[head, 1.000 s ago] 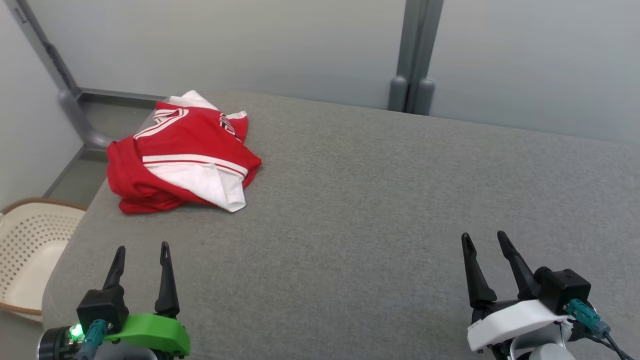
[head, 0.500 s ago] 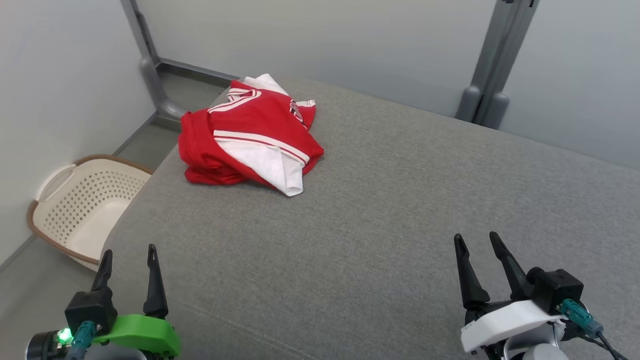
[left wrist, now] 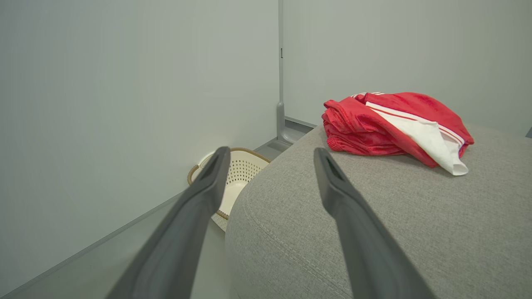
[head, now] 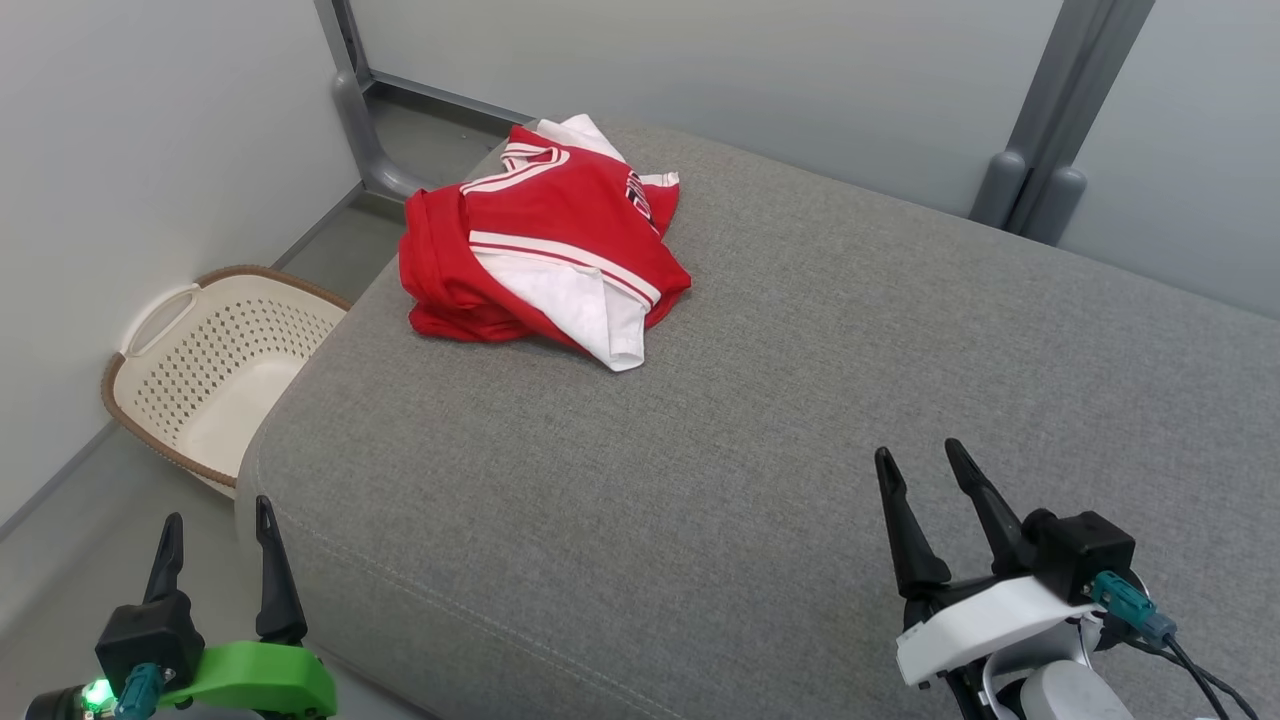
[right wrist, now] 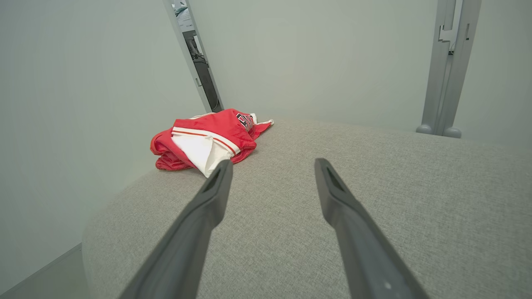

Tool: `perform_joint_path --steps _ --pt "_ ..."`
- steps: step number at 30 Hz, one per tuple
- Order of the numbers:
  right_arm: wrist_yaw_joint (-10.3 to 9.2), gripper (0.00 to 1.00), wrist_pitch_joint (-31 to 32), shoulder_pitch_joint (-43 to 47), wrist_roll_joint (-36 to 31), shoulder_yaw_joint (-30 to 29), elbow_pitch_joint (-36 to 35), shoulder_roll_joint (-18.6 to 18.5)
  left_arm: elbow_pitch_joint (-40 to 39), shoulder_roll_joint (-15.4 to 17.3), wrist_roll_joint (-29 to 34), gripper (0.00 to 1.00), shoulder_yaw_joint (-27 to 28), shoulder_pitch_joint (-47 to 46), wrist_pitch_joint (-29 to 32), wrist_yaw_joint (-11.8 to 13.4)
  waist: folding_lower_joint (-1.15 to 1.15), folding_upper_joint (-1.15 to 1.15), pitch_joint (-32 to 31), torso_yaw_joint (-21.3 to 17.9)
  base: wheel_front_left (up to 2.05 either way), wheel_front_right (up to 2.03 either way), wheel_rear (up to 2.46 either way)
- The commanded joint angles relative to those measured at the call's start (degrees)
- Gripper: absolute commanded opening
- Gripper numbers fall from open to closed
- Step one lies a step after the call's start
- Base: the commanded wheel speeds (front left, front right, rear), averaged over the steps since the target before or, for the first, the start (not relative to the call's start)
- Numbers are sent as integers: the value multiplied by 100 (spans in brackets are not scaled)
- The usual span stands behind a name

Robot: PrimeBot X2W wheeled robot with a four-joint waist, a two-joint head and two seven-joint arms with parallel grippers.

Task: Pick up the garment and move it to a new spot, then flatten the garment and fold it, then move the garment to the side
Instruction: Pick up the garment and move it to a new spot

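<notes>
Two pincers are in view, one for each arm, and both are released, with nothing between their fingers. The left pincer [head: 218, 512] [left wrist: 271, 151] has a green body and stands wide apart in the air. In the head view it is above the floor, just beside the near left corner of the grey padded surface [head: 700, 450]. It touches nothing.

One cream basket [head: 165, 310] [left wrist: 245, 166] with small holes stands on the floor, between the left wall and the left edge of the surface.

One garment [head: 540, 250] [left wrist: 374, 124] [right wrist: 208, 133] lies on the surface, at its far left corner, close to the edge. It is red with white stripes and a white inner side, and it is bunched in a loose heap, not flat. It is well apart from both pincers, and a stretch of grey fabric lies between.

One grey post [head: 350, 90] rises behind the garment, and a double post [head: 1050, 130] stands at the far right, behind the surface.

The right pincer [head: 919, 450] [right wrist: 273, 162] has a white body. It is above the near right part of the surface, also spread wide and grasping nothing. Its fingers point toward the far side.
</notes>
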Motion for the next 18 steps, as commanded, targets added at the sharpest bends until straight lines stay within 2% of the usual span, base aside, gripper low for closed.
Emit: perform_joint_path --steps 1,10,18 --pt "0 100 -20 -22 19 8 20 -33 -18 -8 -24 100 14 64 -38 28 0 0 -4 -4 0 0 0" --pt "0 100 -20 96 36 -118 2 -66 144 9 -95 100 -69 -261 -3 -64 0 0 -4 -58 0 0 0" --pt "0 100 -20 -71 -58 -177 -82 -259 191 139 -165 100 -77 -1131 -11 -200 0 0 429 -525 0 0 0"
